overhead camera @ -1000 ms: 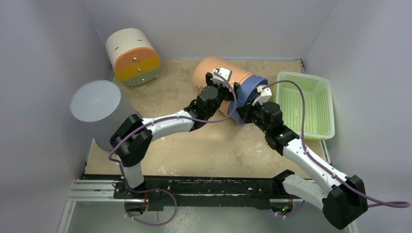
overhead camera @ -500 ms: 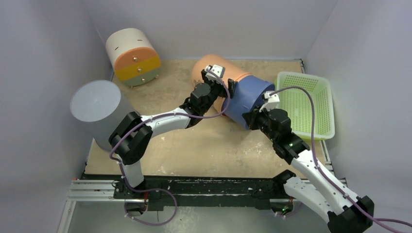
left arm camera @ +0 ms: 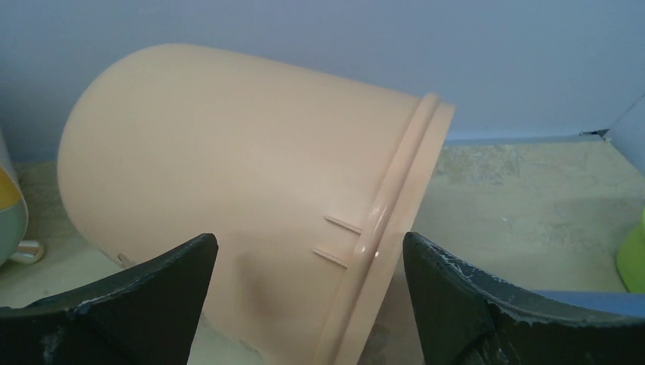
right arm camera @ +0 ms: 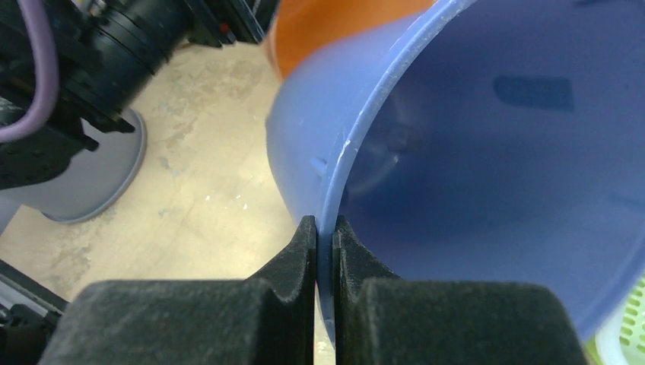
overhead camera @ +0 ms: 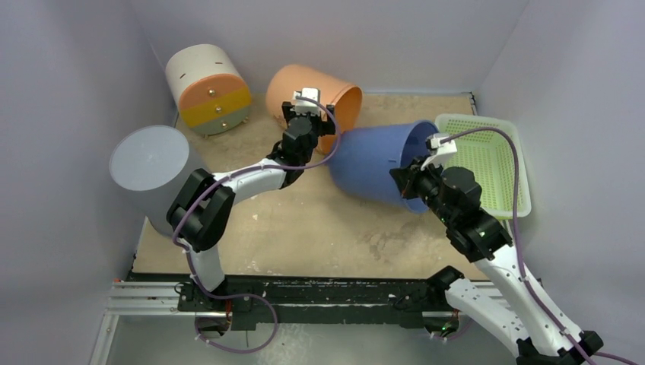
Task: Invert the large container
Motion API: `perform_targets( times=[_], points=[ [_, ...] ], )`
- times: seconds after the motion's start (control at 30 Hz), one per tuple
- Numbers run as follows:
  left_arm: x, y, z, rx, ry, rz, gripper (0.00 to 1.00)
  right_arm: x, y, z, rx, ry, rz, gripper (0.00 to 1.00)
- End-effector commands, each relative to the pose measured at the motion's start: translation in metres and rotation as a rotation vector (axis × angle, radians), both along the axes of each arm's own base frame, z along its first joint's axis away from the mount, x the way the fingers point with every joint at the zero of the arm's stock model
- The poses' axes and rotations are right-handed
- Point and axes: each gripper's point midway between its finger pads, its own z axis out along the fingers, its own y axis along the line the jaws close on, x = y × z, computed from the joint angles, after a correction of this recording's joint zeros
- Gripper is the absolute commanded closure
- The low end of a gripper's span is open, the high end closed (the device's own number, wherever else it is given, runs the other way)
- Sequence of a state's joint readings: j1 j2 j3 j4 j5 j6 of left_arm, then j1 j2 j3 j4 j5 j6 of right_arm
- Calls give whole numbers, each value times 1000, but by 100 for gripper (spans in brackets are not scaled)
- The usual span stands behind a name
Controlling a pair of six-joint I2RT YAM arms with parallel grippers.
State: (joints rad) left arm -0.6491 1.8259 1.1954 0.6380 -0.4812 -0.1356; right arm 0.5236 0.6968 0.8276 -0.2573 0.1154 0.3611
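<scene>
An orange container (overhead camera: 283,85) lies on its side at the back of the table, its mouth facing right. It fills the left wrist view (left arm camera: 228,167). My left gripper (overhead camera: 306,114) is open, its jaws spread on either side of the container's rim (left arm camera: 308,243), gripping nothing. A blue container (overhead camera: 371,160) is tilted on its side, mouth toward the right. My right gripper (overhead camera: 408,182) is shut on its rim, one finger inside and one outside (right arm camera: 325,228). The blue container's inside (right arm camera: 494,167) shows empty.
A grey container (overhead camera: 148,160) stands upside down at the left, by the left arm. A round drawer unit (overhead camera: 209,87) stands at the back left. A green basket (overhead camera: 487,163) sits at the right, just behind the blue container's mouth.
The blue container has come out of the orange one and moved right and up with my right gripper. The orange container has rolled back and to the left, and my left gripper followed it.
</scene>
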Motion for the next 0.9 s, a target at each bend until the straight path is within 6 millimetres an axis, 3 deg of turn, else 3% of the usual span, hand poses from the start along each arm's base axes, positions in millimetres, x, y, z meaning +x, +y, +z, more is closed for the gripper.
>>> perform_targets(
  times=[0.0, 0.13, 0.37, 0.57, 0.63, 0.87],
  points=[
    [-12, 14, -75, 206, 193, 17, 12, 6, -11, 60, 8, -167, -44, 100],
    [-15, 5, -62, 204, 198, -27, 11, 4, -11, 76, 12, -204, -31, 100],
    [-37, -16, -27, 202, 215, -113, 11, 8, 18, 57, 8, -148, 98, 100],
    [-63, -34, 11, 195, 201, -192, 11, 2, 38, 67, 30, -173, 218, 100],
    [-72, -35, 30, 176, 174, -201, 11, -3, 41, 86, 50, -211, 243, 100],
    [-86, -23, 71, 140, 130, -175, 11, -5, 46, 84, 67, -197, 270, 100]
  ],
)
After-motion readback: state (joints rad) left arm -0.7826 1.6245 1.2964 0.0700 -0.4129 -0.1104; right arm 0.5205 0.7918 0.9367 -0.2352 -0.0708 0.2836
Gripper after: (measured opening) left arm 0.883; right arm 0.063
